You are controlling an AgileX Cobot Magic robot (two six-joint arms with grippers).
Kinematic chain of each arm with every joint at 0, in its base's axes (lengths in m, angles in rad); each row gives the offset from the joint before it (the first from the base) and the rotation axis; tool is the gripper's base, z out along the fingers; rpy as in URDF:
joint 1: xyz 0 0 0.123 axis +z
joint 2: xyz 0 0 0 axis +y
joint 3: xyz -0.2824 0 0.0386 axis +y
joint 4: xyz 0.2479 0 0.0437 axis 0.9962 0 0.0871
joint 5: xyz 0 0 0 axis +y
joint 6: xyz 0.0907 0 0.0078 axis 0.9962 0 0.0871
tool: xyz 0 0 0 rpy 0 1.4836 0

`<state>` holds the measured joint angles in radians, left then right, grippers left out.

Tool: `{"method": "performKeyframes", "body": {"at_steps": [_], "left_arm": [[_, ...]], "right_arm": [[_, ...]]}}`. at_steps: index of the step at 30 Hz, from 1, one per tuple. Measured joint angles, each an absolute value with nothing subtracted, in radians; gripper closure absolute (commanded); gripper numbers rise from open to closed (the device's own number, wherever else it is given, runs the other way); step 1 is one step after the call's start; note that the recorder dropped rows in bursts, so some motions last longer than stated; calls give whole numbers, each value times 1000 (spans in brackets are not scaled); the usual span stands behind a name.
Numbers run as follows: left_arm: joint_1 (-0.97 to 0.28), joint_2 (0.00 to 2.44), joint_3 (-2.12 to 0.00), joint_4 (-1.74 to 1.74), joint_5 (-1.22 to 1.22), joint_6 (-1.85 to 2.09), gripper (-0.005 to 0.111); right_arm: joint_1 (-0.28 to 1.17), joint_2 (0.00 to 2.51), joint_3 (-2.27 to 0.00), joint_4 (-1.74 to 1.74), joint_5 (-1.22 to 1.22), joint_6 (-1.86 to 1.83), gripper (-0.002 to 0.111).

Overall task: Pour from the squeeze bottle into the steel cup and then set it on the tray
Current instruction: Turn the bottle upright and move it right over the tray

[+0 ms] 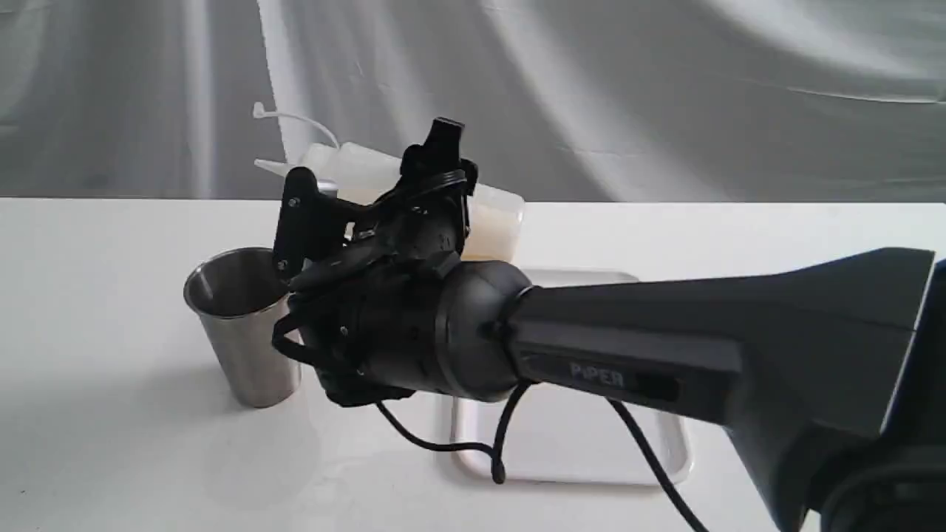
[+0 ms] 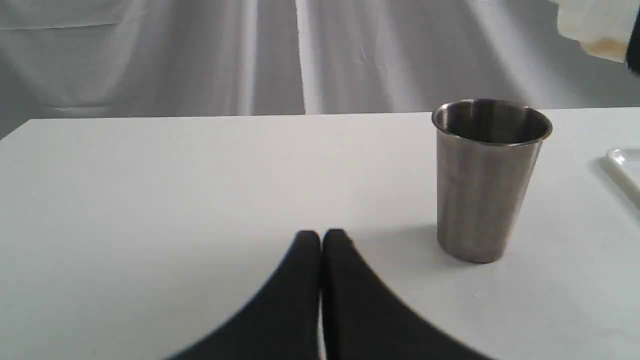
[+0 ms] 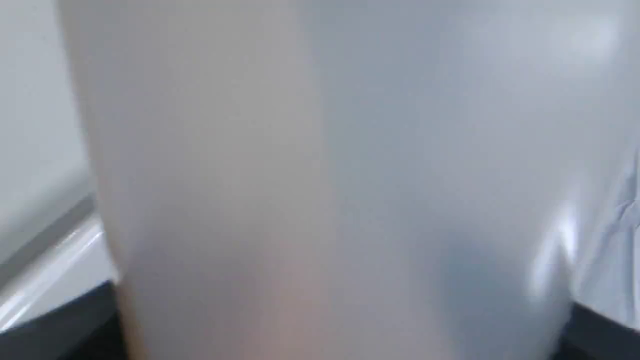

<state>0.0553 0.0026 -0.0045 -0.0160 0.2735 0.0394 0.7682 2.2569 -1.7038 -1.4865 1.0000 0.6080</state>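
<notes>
A lab-like test setup: white table (image 1: 89, 443), draped grey backdrop (image 1: 665, 96).

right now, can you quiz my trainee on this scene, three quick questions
1. True or false: the steel cup stands on the white tray.
2. The squeeze bottle is: A upright beside the cup; B tipped nearly level in the right gripper; C lying in the tray.
3. Fill in: the left gripper is ____ (open or shut).
Key: 1 false, it stands on the table beside the tray. 2 B. 3 shut.
</notes>
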Motion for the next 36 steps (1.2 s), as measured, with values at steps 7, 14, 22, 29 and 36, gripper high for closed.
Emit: {"method": "performKeyframes", "body": {"at_steps": [7, 14, 22, 29, 36], "left_arm": [[55, 3, -4, -16, 274, 39, 107], [55, 3, -4, -16, 274, 39, 107], [55, 3, -4, -16, 274, 39, 107], [55, 3, -4, -16, 274, 39, 107], [55, 3, -4, -16, 274, 39, 107]], "right_arm": [[749, 2257, -1704, -1374, 998, 754, 108], [708, 2178, -1704, -1304, 945, 814, 108], [668, 2017, -1661, -1284, 838, 903, 108], [602, 1878, -1464, -1250, 529, 973, 108], [527, 1772, -1299, -1177, 203, 956, 108]]}}
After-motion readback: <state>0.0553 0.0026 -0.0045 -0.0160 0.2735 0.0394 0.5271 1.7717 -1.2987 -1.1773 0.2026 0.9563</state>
